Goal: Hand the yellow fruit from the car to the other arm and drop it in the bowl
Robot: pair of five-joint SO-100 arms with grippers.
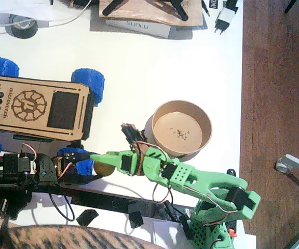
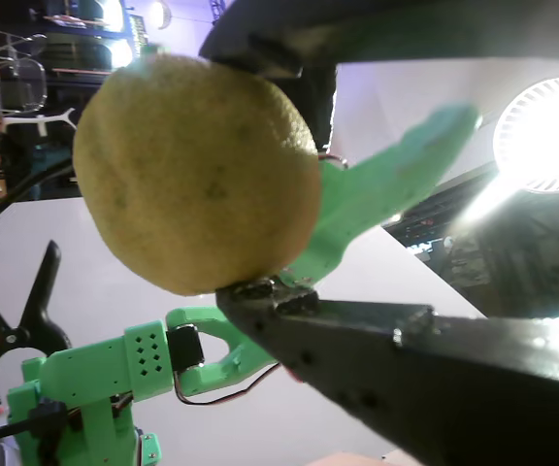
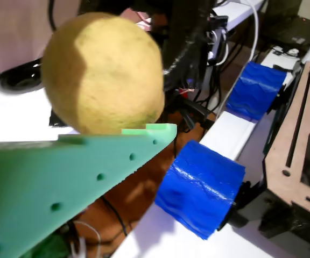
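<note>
At eight o'clock of the round tan paper bowl [image 1: 182, 128], the small dull-yellow fruit [image 1: 104, 167] sits beside the wooden car's [image 1: 35, 107] blue front wheel [image 1: 78, 160]. The black left claw [image 2: 260, 175] clamps the fruit top and bottom; the green right claw [image 1: 98, 156] touches it, its grip impossible to judge.

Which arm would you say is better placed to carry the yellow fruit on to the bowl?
The right arm, probably: its pincer already meets the yellow fruit, and the bowl sits just beside its forearm. The left pincer, holding the fruit, is farther away.
</note>
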